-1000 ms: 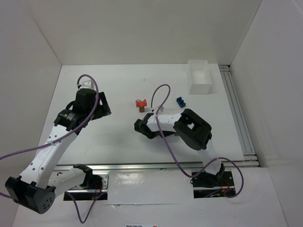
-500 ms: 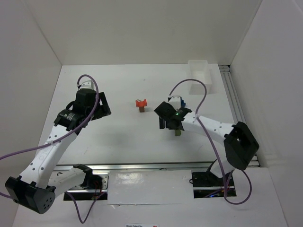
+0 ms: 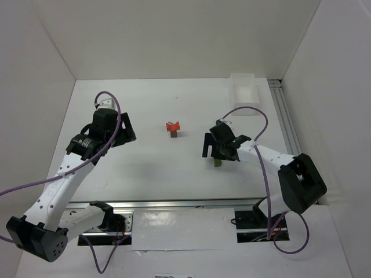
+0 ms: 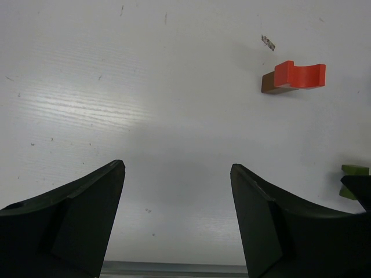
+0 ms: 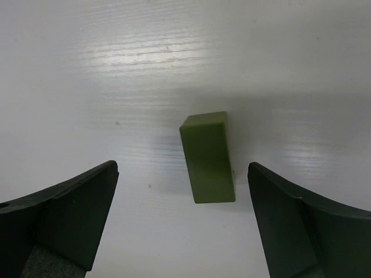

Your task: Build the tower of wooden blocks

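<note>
A small tower stands mid-table: a red notched block (image 3: 173,125) (image 4: 299,75) resting on a brown block (image 3: 174,134) (image 4: 271,84). To its right a green block (image 3: 217,163) (image 5: 207,156) sits alone on the table; its edge also shows as the green block (image 4: 353,174) at the left wrist view's right border. My right gripper (image 3: 218,153) (image 5: 182,166) hangs over it, open, the block between the fingers, touching neither and nearer the right one. My left gripper (image 3: 124,130) (image 4: 177,167) is open over bare table at the left. Only a bit of a blue block shows, just beyond my right gripper.
A white rectangular bin (image 3: 246,95) stands at the back right corner. A metal rail (image 3: 290,139) runs along the table's right edge. White walls close in the table on three sides.
The right arm swung right, its gripper turning but staying over the green block, and its jaws opened wider. Its arm now covers most of the blue block seen earlier. The left arm stayed still.
</note>
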`<state>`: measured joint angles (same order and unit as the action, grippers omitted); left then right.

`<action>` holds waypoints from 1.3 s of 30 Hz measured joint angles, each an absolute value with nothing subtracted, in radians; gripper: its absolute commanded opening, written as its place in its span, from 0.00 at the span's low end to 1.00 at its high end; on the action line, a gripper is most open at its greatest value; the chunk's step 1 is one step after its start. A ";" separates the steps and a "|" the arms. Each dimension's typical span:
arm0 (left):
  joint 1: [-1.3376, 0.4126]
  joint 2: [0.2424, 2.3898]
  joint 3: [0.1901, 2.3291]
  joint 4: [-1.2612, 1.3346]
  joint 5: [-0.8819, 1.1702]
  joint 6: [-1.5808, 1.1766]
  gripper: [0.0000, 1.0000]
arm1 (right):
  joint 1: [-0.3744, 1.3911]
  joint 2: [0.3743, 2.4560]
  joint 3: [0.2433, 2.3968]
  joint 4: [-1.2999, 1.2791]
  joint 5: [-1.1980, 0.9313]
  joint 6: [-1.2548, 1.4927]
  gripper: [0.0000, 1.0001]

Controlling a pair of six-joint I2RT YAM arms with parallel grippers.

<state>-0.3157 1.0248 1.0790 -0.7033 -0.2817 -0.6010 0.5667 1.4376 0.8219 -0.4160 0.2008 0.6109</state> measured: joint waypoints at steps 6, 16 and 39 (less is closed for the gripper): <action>-0.316 1.025 1.079 -0.703 -0.282 -0.601 0.86 | 0.573 1.453 0.805 -0.348 0.116 0.611 1.00; -0.316 1.025 1.079 -0.702 -0.274 -0.601 0.86 | 0.672 1.482 0.819 -0.292 -0.008 0.583 1.00; -0.315 1.025 1.079 -0.702 -0.263 -0.601 0.86 | 0.571 1.622 0.971 -0.336 0.034 0.349 1.00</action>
<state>-0.3153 1.0252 1.0790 -0.7021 -0.2630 -0.6014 0.5713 1.6218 0.9710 -0.3355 0.0341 0.3489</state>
